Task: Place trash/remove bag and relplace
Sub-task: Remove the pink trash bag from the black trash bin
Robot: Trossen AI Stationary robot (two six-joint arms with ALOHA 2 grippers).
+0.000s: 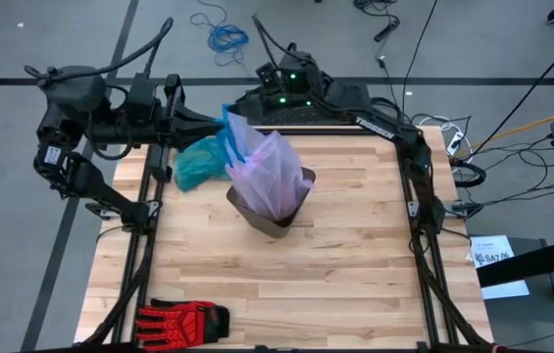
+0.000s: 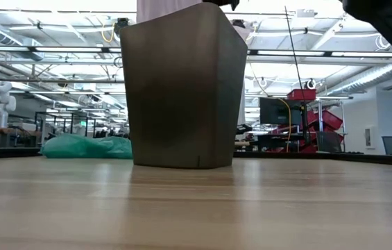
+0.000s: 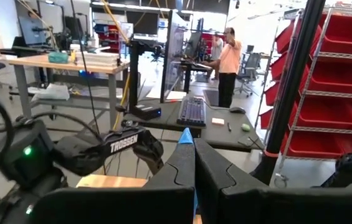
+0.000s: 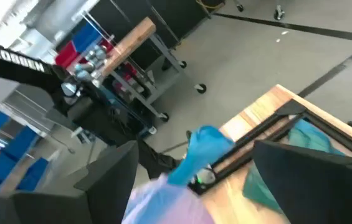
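The desk (image 1: 355,255) carries a dark bin (image 1: 275,218) at its centre. The bag (image 1: 272,172) rises out of the bin. The left tool (image 3: 194,163) is clamped on its blue drawstring (image 3: 186,135). The right tool (image 4: 191,180), above the bag, has its fingers spread wide.

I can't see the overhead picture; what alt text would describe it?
A pale pink-lavender bag rises out of a dark bin at the middle of a wooden table, its blue drawstring pulled up. A teal-green bag lies beside it, and a red glove lies at the table's edge.
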